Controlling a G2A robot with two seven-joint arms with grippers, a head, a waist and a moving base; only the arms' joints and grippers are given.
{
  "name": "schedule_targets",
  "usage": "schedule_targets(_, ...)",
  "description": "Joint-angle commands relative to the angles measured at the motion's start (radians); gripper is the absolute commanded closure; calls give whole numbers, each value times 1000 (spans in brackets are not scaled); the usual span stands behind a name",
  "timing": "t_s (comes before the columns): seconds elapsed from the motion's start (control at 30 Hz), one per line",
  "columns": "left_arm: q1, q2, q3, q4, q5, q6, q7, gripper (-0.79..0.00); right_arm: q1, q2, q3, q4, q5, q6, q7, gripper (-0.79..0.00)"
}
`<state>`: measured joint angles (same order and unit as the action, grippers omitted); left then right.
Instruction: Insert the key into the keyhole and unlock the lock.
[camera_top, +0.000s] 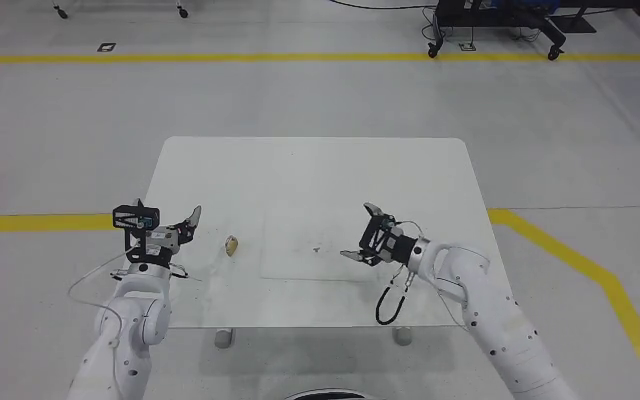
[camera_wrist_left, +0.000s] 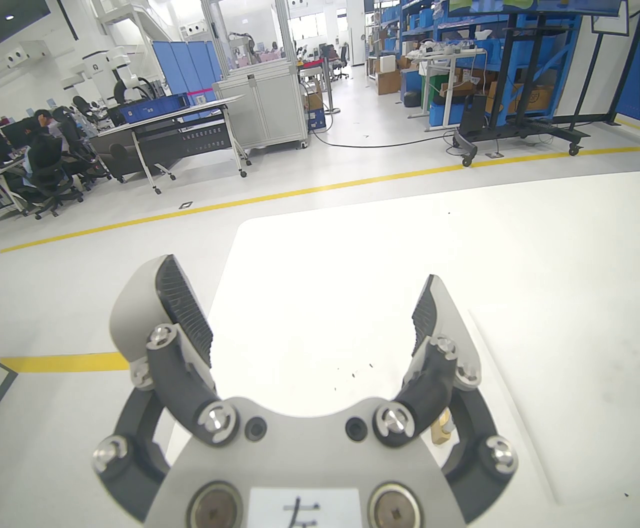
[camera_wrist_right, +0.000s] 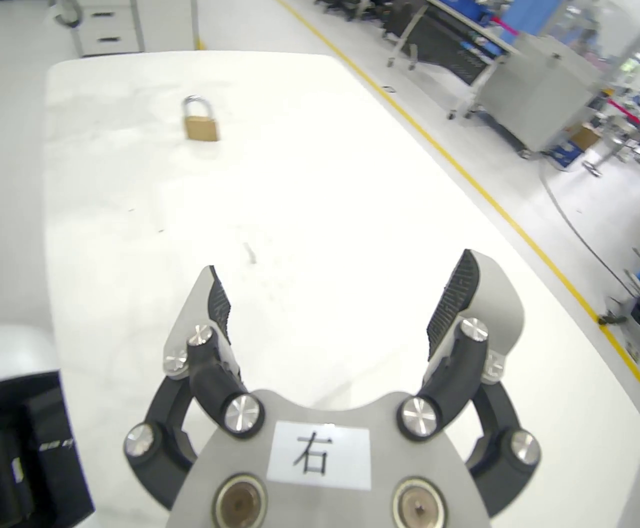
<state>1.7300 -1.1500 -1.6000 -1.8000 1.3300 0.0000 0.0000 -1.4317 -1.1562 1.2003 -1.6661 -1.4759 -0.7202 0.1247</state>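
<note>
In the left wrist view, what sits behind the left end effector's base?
A brass corner of the padlock and a bit of its grey shackle show past one finger link, on the white table. The base of the left end effector covers the rest, so the keyhole is hidden.

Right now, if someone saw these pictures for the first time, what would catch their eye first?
Most likely the brass padlock, alone on the white table close to the left gripper. Both grippers hang open and empty over the table's near side, the right gripper facing the padlock. Between those two sits a small thin thing, perhaps the key.
</note>
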Motion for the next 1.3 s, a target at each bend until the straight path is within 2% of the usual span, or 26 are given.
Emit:
schedule_targets(0.0, 0, 0, 0, 0, 0, 0, 0, -785, 51, -5, -53, 43, 14, -86, 20, -785)
schedule_targets(0.1, 0, 0, 0, 0, 0, 0, 0, -785, 119, -14, -117, 106, 49, -192, 40, -785)
schedule_targets(0.13, 0, 0, 0, 0, 0, 0, 0, -785, 139, -16, -136, 128, 65, -233, 43, -742)
schedule_targets(0.17, 0, 0, 0, 0, 0, 0, 0, -785, 160, -19, -152, 153, 78, -261, 53, -640)
schedule_targets(0.27, 0, 0, 0, 0, 0, 0, 0, -785, 223, -31, -201, 229, 136, -292, 91, -603)
schedule_targets(0.33, 0, 0, 0, 0, 0, 0, 0, -785, 264, -42, -230, 271, 156, -264, 122, -489)
schedule_targets(0.37, 0, 0, 0, 0, 0, 0, 0, -785, 280, -47, -244, 284, 160, -246, 136, -496)
schedule_targets(0.43, 0, 0, 0, 0, 0, 0, 0, -785, 306, -56, -265, 302, 149, -186, 161, -573)
schedule_targets(0.5, 0, 0, 0, 0, 0, 0, 0, -785, 325, -63, -292, 309, 144, -173, 169, -563)
schedule_targets(0.57, 0, 0, 0, 0, 0, 0, 0, -785, 345, -67, -306, 311, 105, -136, 182, -610)
schedule_targets(0.7, 0, 0, 0, 0, 0, 0, 0, -785, 367, -77, -345, 322, 58, -88, 211, -489)
schedule_targets(0.77, 0, 0, 0, 0, 0, 0, 0, -785, 383, -83, -366, 335, 47, -82, 233, -385)
schedule_targets(0.9, 0, 0, 0, 0, 0, 0, 0, -785, 413, -100, -410, 371, 41, -55, 266, -351)
schedule_targets(1.0, 0, 0, 0, 0, 0, 0, 0, -785, 435, -113, -440, 395, 38, -39, 281, -271)
schedule_targets(1.03, 0, 0, 0, 0, 0, 0, 0, -785, 440, -116, -446, 400, 35, -31, 280, -197)
schedule_targets(1.07, 0, 0, 0, 0, 0, 0, 0, -785, 444, -118, -450, 402, 34, -27, 277, -58)
schedule_targets(1.1, 0, 0, 0, 0, 0, 0, 0, -785, 446, -118, -451, 401, 32, -28, 272, 0)
schedule_targets(1.27, 0, 0, 0, 0, 0, 0, 0, -785, 436, -104, -418, 366, 30, -69, 243, 0)
